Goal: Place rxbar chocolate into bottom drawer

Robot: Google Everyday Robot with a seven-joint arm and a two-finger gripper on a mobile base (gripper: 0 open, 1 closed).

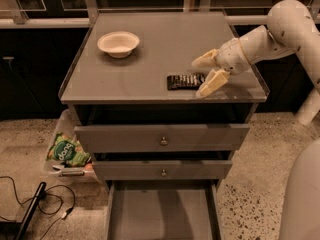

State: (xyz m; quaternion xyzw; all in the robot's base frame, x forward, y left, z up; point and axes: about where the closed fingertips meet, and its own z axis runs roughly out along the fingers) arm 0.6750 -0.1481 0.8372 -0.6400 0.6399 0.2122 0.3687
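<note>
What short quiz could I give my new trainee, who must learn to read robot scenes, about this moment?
1. True or false: the rxbar chocolate lies in the bottom drawer.
2. Where is the open end effector? A) near the floor B) at the bar's right end, just above the cabinet top C) inside a drawer
3. Fill in: the bottom drawer is pulled ___.
Key: 1 false; 2 B; 3 out.

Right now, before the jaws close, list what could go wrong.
1. The gripper, jaws open over the cabinet top, straddles only one end of the rxbar chocolate; it may pivot or slip.
2. The bar lies near the front edge; a nudge could knock it past the bottom drawer.
</note>
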